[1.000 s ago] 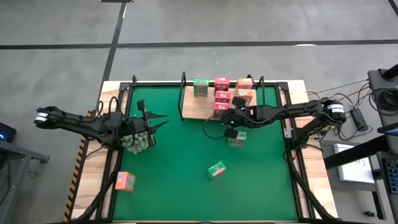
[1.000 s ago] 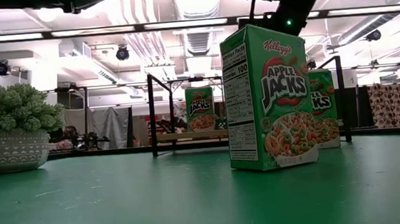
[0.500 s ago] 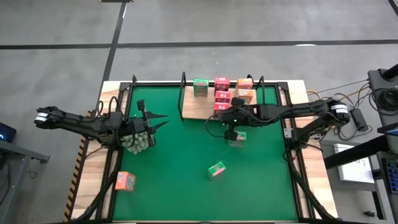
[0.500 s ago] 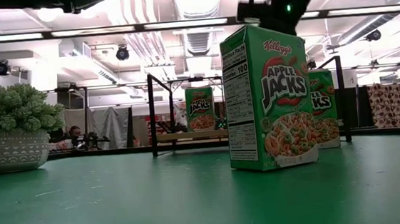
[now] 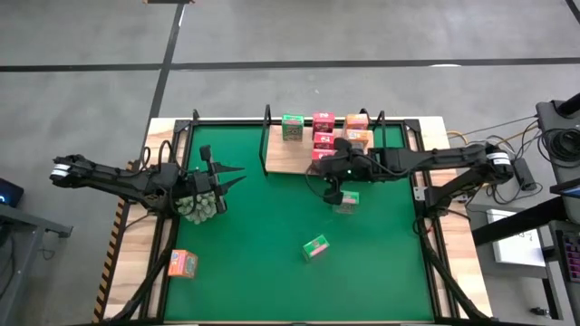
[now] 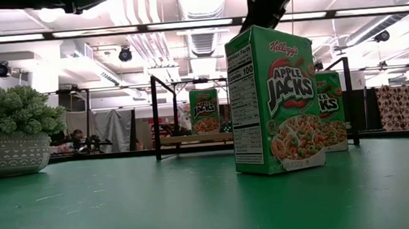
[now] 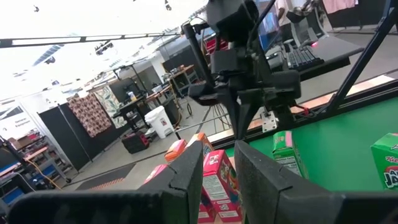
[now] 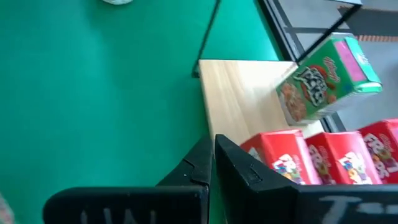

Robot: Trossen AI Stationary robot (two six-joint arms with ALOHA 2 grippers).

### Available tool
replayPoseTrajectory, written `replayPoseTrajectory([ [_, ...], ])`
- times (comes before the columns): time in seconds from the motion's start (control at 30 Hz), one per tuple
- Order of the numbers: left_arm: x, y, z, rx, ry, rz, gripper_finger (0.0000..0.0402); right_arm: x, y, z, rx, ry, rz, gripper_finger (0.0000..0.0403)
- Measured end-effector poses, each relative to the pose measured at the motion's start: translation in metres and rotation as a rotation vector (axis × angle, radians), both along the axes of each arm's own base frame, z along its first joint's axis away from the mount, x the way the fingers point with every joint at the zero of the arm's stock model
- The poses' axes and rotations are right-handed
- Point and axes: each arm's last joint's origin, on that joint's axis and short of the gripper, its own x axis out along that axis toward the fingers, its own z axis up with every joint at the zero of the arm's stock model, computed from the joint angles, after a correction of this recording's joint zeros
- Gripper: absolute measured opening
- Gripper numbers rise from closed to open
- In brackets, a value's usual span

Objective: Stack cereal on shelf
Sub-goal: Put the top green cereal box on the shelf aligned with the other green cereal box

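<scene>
Hovering right gripper, fingers closed and empty, above green box just off shelf, likely lining up a pick | left gripper parked by plant, fingers slightly parted, empty | shelf holds green, three red, two orange boxes | loose on surface: green, orange

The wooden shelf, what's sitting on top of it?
On the shelf stand a green cereal box, red boxes in a column, and orange boxes. The right gripper and its arm cover part of the red column, so the count there is unclear.
</scene>
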Motion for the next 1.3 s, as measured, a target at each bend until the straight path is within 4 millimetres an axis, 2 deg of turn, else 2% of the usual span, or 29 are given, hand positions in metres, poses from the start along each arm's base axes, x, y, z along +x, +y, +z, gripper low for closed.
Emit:
replayPoseTrajectory([
  [0.23, 0.000, 0.000, 0.000, -0.006, -0.001, 0.000, 0.0076, -0.012, 0.019, 0.007, 0.123, 0.020, 0.059, 0.0009],
  [0.37, 0.000, 0.000, 0.000, -0.011, -0.002, -0.001, 0.0076, -0.025, 0.026, 0.007, 0.243, 0.121, 0.054, 0.0009],
  [0.57, 0.000, 0.000, 0.000, -0.011, -0.002, -0.001, 0.0076, -0.042, 0.029, -0.002, 0.300, 0.291, -0.039, 0.0024],
  [0.67, 0.000, 0.000, 0.000, -0.013, -0.002, -0.001, 0.0076, -0.045, 0.029, -0.003, 0.306, 0.327, -0.062, 0.0055],
  [0.9, 0.000, 0.000, 0.000, -0.021, -0.004, -0.002, 0.0076, -0.047, 0.029, -0.008, 0.308, 0.347, -0.083, 0.0155],
  [1.1, 0.000, 0.000, 0.000, -0.021, -0.005, -0.002, 0.0076, -0.051, 0.028, -0.028, 0.304, 0.396, -0.119, 0.0225],
  [1.3, 0.000, 0.000, 0.000, -0.021, -0.004, -0.002, 0.0076, -0.055, 0.027, -0.050, 0.273, 0.439, -0.109, 0.0269],
])
